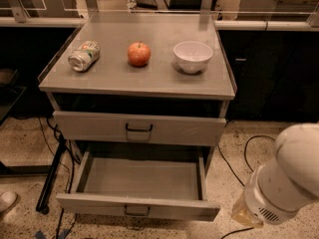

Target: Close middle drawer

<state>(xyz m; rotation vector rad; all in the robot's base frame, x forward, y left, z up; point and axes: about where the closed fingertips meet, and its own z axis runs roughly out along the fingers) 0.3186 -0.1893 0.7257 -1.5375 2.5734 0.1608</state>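
The middle drawer [138, 207] is pulled far out of the grey cabinet, and its shallow grey inside [141, 177] holds nothing. Its flat front faces me with a small dark wire handle [136, 211] at centre. The uppermost drawer [139, 128], with a bigger dark handle, sits above it, almost pushed in. The lowest drawer is hidden under the open one. My gripper is partly in view. It shows with a white segment of my arm [284, 183] at the lower right, to the right of the open drawer and apart from it.
On the cabinet top [114, 78] lie a tipped can [83, 56], a red apple [139, 54] and a white bowl [193, 56]. Black cables [239, 158] run over the speckled floor on the right. A dark stand leg [50, 183] and more cables are on the left.
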